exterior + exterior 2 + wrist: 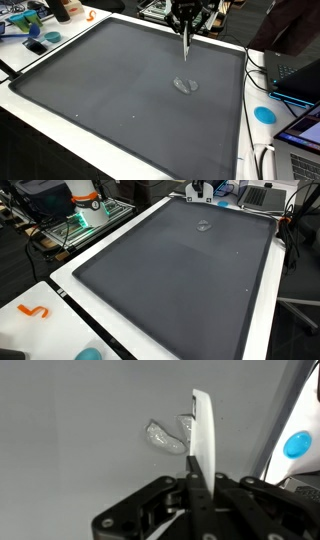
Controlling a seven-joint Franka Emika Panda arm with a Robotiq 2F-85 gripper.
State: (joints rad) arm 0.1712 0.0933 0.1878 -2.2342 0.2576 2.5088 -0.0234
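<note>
Wrist view shows the gripper (192, 488) clamped on a slim white stick (203, 435), its long axis pointing down at the grey mat (70, 420), with the clear crumpled scrap (166, 436) lying just left of the tip, apparently untouched.

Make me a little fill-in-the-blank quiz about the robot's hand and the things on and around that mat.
1. The hand is shut on a slim ___ stick.
2. A small clear plastic piece lies on the big ___ mat.
3. Just off the mat's edge sits a round ___ disc.
Missing words: white; gray; blue.
</note>
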